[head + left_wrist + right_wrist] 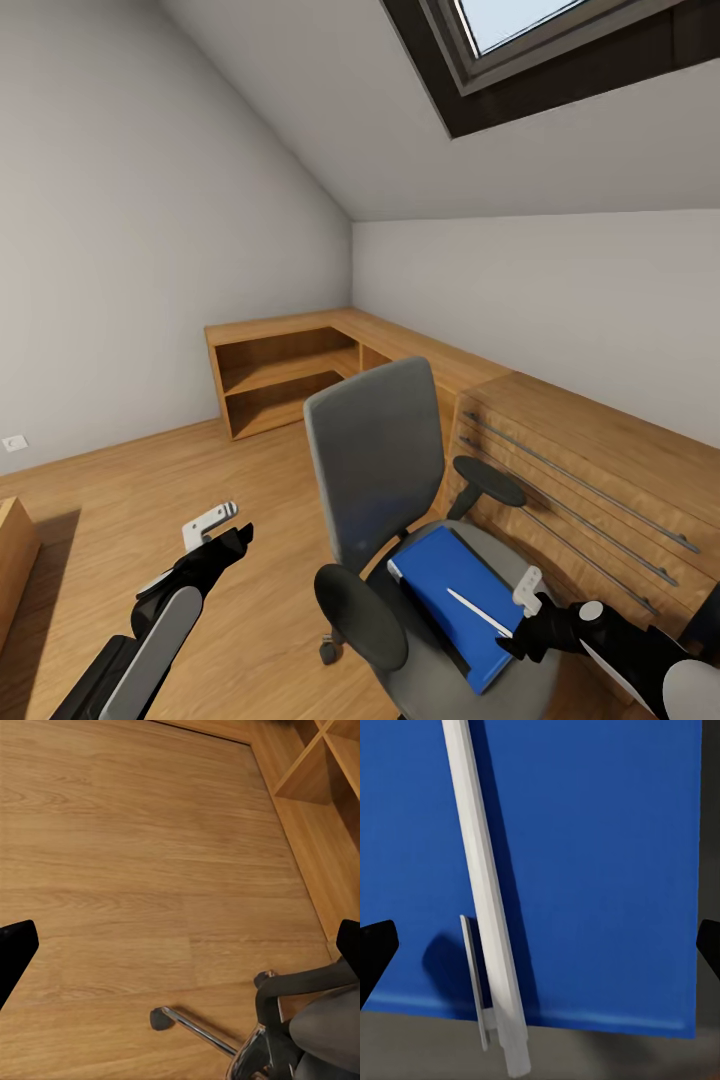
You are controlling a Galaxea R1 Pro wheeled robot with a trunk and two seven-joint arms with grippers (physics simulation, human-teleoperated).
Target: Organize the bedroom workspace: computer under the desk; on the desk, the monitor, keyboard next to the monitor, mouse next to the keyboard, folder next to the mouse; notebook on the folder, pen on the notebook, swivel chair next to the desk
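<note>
Resting on the chair (400,480) seat: blue folder (455,590) with white pen (478,611) lying on top.

Hovering just above the pen and folder, right end effector (527,615) with fingers spread wide, black tips at both edges of the wrist view, pen (484,907) and folder (600,870) between them. Hanging over bare wood floor (150,490) beside the chair base (247,1042), left end effector (222,530), likewise apart and gripping nothing. Standing behind the chair, wooden drawers (590,480) and corner shelf (290,375) along the wall.
</note>
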